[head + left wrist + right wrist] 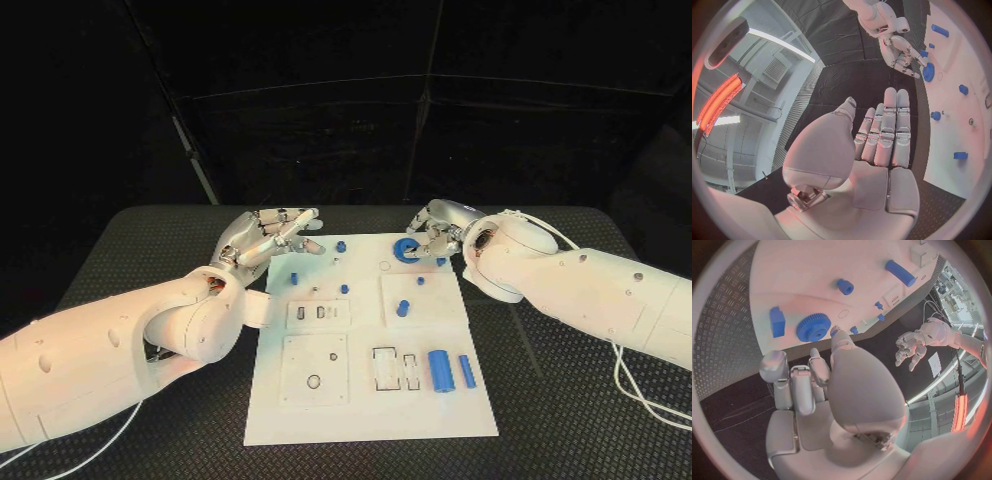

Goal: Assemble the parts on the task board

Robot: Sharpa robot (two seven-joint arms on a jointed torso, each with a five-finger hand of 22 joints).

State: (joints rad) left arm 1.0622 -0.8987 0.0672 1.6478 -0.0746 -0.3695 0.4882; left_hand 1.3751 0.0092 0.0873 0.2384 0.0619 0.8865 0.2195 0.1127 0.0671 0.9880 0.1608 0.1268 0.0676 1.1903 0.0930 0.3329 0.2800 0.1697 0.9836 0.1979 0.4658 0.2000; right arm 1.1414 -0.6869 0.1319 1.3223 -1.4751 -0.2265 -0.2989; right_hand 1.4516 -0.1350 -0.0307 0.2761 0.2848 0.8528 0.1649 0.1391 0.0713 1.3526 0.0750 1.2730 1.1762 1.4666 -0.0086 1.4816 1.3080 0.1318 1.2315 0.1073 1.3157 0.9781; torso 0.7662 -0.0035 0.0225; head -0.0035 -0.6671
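Observation:
The white task board [375,410] lies in the middle of the table. A blue gear [408,249] sits near its far edge, and my right hand [440,235] hovers just beside it, fingers apart and holding nothing. In the right wrist view the right hand [817,385] reaches toward the gear [813,327], with a blue block [777,321] next to it. My left hand [274,235] is at the board's far left corner. Its fingers [886,135] are straight and empty. Two large blue cylinders [453,371] lie at the board's right. Several small blue parts [312,292] are scattered over the far half.
Black ribbed matting [577,400] surrounds the board on all sides. The board has recessed slots [392,368] and an oval hole [315,381] in its near half. A white cable [635,385] trails beside my right arm.

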